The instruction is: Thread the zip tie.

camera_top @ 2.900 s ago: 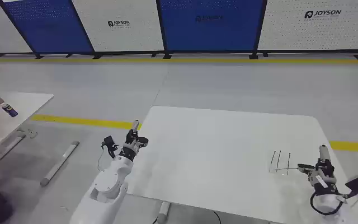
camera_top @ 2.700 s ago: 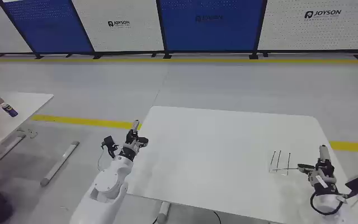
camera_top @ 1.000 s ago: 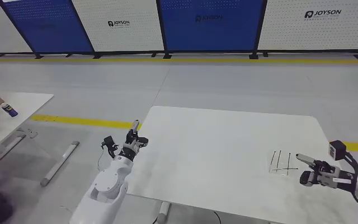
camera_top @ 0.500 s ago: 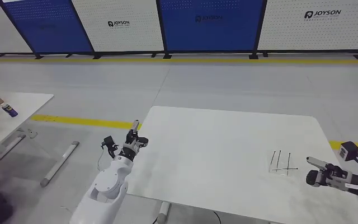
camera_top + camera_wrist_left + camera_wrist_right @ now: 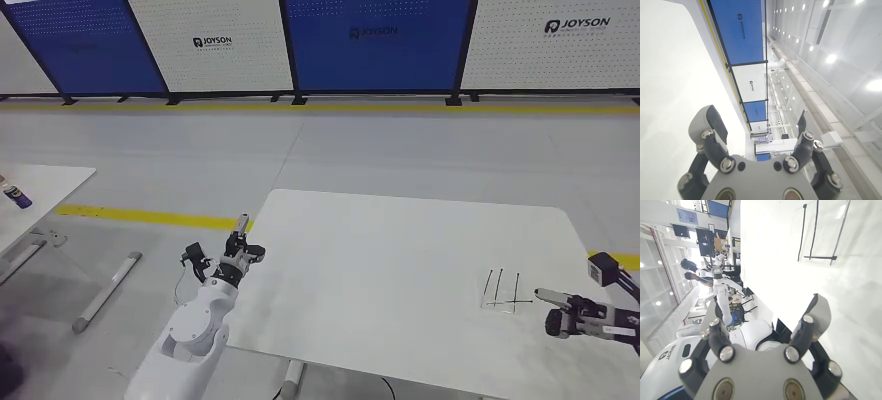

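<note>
Several black zip ties [image 5: 501,289] lie on the white table [image 5: 400,270] near its right edge, most side by side and one across their ends. The right wrist view shows the zip ties [image 5: 814,228] resting on a clear sheet. My right gripper [image 5: 541,294] is level just right of them, open and empty; the right wrist view has this gripper [image 5: 764,300] facing the ties from a short way off. My left gripper [image 5: 241,222] stands at the table's left edge, far from the ties. In the left wrist view that gripper [image 5: 756,111] is open with nothing in it.
The broad middle of the table is bare white surface. A second white table with a small bottle [image 5: 12,192] is at the far left. Blue and white panels [image 5: 378,45] line the back, beyond a yellow floor line.
My right arm swung out from beside the ties, turned level, and has drifted back slightly towards them. The left arm and the zip ties have not moved.
</note>
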`<state>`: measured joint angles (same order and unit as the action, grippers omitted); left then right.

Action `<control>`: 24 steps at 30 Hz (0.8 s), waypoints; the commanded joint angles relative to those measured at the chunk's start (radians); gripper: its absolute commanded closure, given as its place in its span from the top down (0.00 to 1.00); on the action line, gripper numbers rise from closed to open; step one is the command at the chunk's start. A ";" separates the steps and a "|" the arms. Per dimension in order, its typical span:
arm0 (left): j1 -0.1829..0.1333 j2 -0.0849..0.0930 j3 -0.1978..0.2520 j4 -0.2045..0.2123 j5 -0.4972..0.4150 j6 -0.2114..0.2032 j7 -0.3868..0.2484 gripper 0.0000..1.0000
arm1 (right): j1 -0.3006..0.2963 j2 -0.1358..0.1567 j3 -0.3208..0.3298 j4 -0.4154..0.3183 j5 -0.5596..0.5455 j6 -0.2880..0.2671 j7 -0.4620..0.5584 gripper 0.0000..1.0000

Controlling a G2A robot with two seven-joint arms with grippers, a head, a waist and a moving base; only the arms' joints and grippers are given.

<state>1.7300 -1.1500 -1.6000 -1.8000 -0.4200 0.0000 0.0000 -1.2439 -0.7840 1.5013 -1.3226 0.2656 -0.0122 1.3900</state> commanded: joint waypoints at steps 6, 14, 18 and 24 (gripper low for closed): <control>0.000 0.000 0.000 0.000 0.000 0.000 0.000 1.00 | 0.016 -0.005 -0.035 0.034 0.010 -0.052 0.000 1.00; 0.000 0.000 0.000 0.000 0.000 0.000 0.000 1.00 | 0.186 0.019 -0.140 0.193 0.037 -0.102 0.000 1.00; 0.000 0.000 0.000 0.000 0.000 0.000 0.000 1.00 | 0.261 0.024 -0.185 0.263 0.008 -0.102 0.000 1.00; 0.000 0.000 0.000 0.000 0.000 0.000 0.000 1.00 | 0.374 -0.006 -0.369 0.366 -0.013 -0.105 0.000 1.00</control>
<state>1.7300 -1.1500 -1.6000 -1.8000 -0.4200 0.0000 0.0000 -0.8931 -0.7841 1.1610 -0.9838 0.2443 -0.1107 1.3900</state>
